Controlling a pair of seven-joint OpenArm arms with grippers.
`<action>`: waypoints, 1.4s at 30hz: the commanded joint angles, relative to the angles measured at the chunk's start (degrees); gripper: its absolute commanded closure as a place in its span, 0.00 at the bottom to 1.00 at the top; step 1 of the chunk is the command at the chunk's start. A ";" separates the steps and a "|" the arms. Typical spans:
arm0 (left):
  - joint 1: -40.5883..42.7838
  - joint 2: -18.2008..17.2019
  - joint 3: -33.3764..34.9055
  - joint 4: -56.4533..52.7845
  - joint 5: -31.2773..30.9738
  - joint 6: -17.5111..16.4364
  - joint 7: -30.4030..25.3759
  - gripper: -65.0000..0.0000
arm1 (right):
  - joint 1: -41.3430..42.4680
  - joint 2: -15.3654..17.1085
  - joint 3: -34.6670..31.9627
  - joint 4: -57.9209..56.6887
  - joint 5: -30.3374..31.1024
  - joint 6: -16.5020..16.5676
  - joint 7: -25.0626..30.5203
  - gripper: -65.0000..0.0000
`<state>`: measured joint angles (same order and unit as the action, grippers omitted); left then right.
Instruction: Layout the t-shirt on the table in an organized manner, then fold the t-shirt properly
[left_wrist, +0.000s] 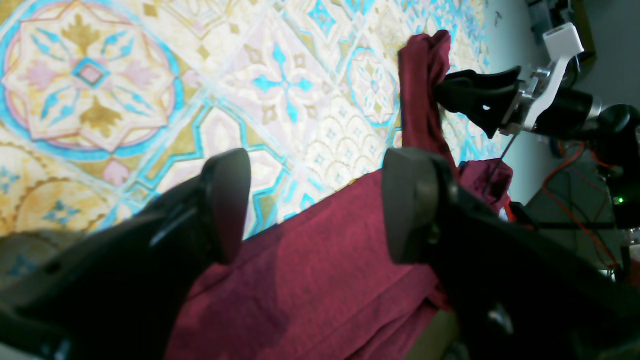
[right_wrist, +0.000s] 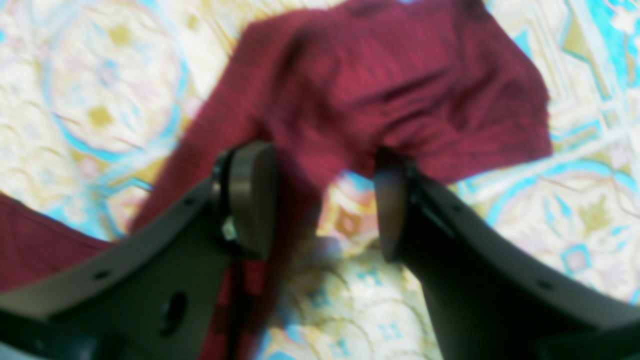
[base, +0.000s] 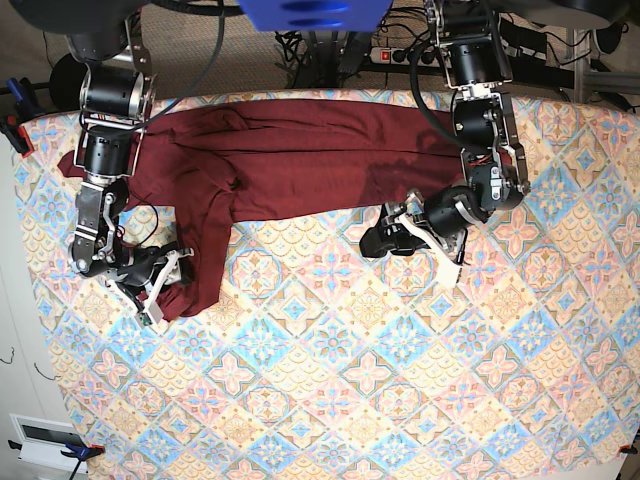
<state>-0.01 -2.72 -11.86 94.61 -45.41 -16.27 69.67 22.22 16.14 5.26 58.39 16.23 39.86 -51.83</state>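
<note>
The right wrist view is coming through blurred, smearing the shirt (right_wrist: 380, 85) and the desk (right_wrist: 575, 200) pattern. In the base view, the arms are covering part of the shirt's far edge. The left wrist view's bottom edge is cutting off the shirt.

Bright even light, soft shadows; right wrist view v. blurry, base view sharp

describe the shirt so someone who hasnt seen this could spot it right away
Start from the wide table covered in pastel diamond tiles. Along its far edge, between the two robot arms, lies the t-shirt, one strip trailing down toward the right gripper. It is the only plain dark maroon thing on the busy pattern.
</note>
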 joint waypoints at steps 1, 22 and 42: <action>-0.91 -0.14 -0.14 1.00 -1.41 -0.30 -0.79 0.38 | 1.65 0.78 0.15 0.82 1.40 0.14 1.06 0.54; -0.56 -0.14 -0.14 1.00 -1.41 -0.30 -0.79 0.39 | 1.74 0.78 -0.29 -8.15 1.57 0.14 8.27 1.00; -1.00 -0.14 -3.75 0.73 -1.41 -0.30 -0.79 0.39 | -15.84 0.96 -12.07 42.93 22.41 0.14 -6.76 1.00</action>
<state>-0.01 -2.72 -15.59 94.48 -45.41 -16.25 69.71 5.17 16.36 -7.33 100.38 38.09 39.88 -59.81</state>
